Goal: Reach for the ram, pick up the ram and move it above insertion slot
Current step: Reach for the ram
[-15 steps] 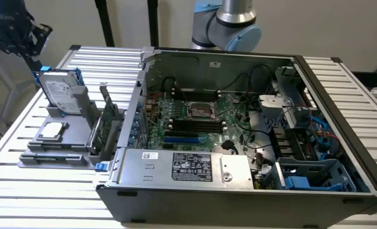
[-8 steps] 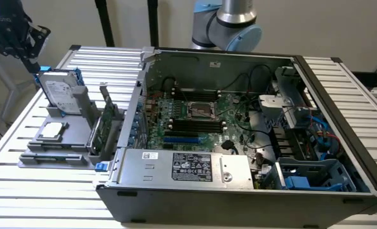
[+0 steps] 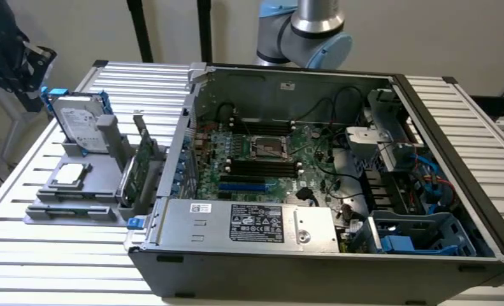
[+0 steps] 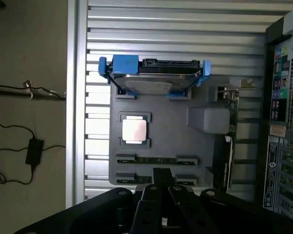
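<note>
Gripper: the black gripper point(image 4: 162, 178) hangs over the holder's point(image 4: 166, 141) end farthest from the drive; wide or narrow, I cannot tell, and it holds nothing that shows.
Ram: the ram point(image 4: 156, 160) is a thin dark strip on edge in a slot with grey clips at both ends, just beside the gripper's tip. A second slot like it runs alongside, partly under the gripper.
CPU: a square chip point(image 4: 135, 130) lies flat in its recess, between the ram slots and the drive.
Card: a green card point(image 4: 229, 141) stands on edge along the holder's side nearest the case, next to a plain grey block point(image 4: 207, 119).
Drive: a silver drive point(image 4: 154, 83) with blue rails stands upright at the holder's far end.
Table: the slatted metal table point(image 3: 48, 268) carries the holder on the exterior view's left.
Case: the open case point(image 3: 320, 268) lies on its side just beside the holder, with its board, cables and blue bay exposed.
Arm: the arm's point(image 3: 307, 32) grey and blue joint rises behind the case.
Floor: a black adapter point(image 4: 34, 151) and its cable lie beyond the table's edge.
</note>
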Controlling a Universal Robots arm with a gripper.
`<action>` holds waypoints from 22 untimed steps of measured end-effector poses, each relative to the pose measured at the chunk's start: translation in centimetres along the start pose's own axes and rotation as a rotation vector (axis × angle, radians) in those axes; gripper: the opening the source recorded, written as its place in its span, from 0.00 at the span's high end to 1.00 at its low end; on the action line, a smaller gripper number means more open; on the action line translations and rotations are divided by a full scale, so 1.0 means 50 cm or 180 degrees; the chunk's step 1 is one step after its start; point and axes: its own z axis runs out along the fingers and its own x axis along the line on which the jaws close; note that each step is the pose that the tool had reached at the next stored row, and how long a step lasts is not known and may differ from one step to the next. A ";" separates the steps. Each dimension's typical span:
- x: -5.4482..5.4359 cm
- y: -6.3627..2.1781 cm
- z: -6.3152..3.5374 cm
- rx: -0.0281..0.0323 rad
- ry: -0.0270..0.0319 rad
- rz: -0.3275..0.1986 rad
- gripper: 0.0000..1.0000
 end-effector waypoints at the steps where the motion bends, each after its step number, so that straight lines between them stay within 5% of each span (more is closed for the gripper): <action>1: 0.000 -0.008 0.000 0.0000 0.0000 0.0000 0.89; 15: -0.005 -0.102 0.003 0.0011 0.0000 -0.0002 0.89; 22: -0.015 -0.118 0.007 0.0012 0.0002 -0.0083 0.89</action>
